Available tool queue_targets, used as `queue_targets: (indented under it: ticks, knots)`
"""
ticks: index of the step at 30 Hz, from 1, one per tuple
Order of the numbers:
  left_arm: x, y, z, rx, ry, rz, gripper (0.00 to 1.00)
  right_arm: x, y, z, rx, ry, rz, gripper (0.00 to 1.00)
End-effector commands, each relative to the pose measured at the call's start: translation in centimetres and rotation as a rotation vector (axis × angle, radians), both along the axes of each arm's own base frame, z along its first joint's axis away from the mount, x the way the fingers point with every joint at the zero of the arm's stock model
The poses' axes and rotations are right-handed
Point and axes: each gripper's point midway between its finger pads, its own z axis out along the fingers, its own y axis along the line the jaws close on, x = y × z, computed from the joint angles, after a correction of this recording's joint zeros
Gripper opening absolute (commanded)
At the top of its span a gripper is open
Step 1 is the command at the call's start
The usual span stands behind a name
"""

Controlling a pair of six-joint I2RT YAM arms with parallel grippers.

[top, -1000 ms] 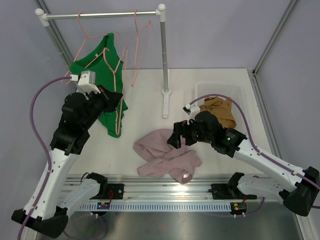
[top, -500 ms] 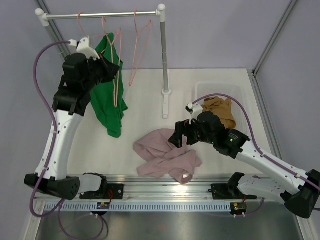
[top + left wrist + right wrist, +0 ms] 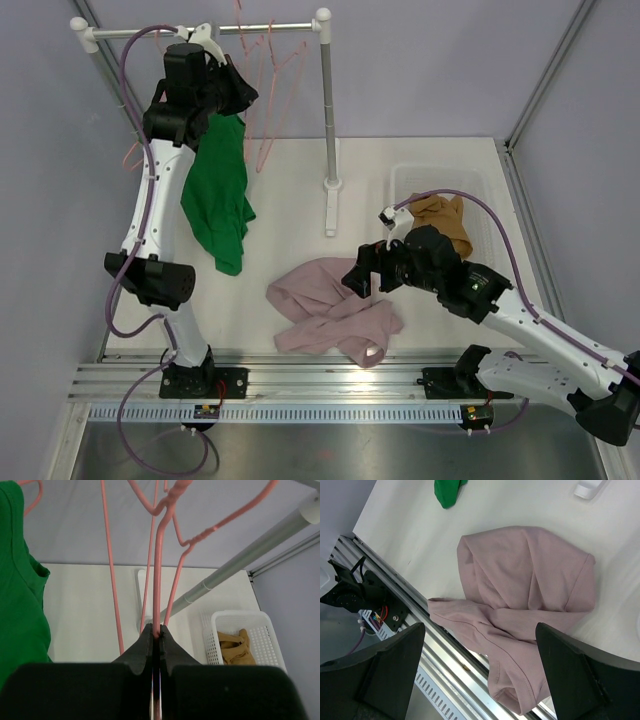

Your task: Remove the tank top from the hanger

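- Green cloth tank top (image 3: 218, 195) hangs limp at 6 o'clock from the left gripper (image 3: 238, 92), trailing down toward the white table (image 3: 300, 180). In the left wrist view it fills the 9 o'clock side (image 3: 20, 595).
- The left gripper (image 3: 156, 630) has its fingers pressed tight together on a thin pink wire hanger (image 3: 159, 570), held high beside the grey metal rail (image 3: 200, 30).
- Several pink wires cross here, so I cannot tell which of them carries the top.
- The top looks light, soft and stretchy. It would probably sag and snag on the wire ends rather than slide off cleanly.
- A shoulder strap seems the best place to take hold, peeling it over the hanger's arm; the hem is a second choice.
- The right gripper (image 3: 358, 280) has its fingers spread wide and holds nothing.
- It hovers above a crumpled dusty pink garment (image 3: 335, 310) at its 7 o'clock.
- A white plastic basket (image 3: 470, 180) holding a tan garment (image 3: 440, 222) lies at its 1 o'clock.
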Motion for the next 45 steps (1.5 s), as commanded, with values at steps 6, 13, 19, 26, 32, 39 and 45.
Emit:
queue_targets:
  ticks: [6, 13, 19, 26, 32, 39, 45]
  knots:
    - [0.3, 0.0, -1.7, 0.013, 0.051, -0.023, 0.08, -0.1, 0.0, -1.1, -0.024, -0.004, 0.013, 0.99]
    - [-0.5, 0.6, -0.4, 0.018, 0.026, -0.018, 0.36, 0.4, 0.9, -2.1, -0.053, 0.017, 0.028, 0.99]
    - [-3.7, 2.5, 2.9, 0.031, -0.021, 0.03, 0.99, 1.0, 1.9, -3.8, -0.085, 0.058, 0.039, 0.99]
    - [-11.0, 5.4, 4.6, 0.044, -0.052, 0.124, 0.99, 2.2, 2.8, -7.9, -0.224, 0.111, -0.015, 0.99]
    - [-18.3, 6.7, 1.9, 0.024, -0.074, 0.146, 0.99, 1.7, 4.4, -12.4, -0.441, 0.11, 0.0, 0.99]
    - [-24.6, 8.1, -4.3, 0.062, -0.067, 0.16, 0.99, 1.4, 5.5, -18.2, -0.65, 0.122, 0.02, 0.99]
    - [-27.9, 9.5, -6.5, 0.117, -0.129, 0.185, 0.99, 1.2, 6.0, -20.7, -0.671, 0.167, 0.026, 0.69]
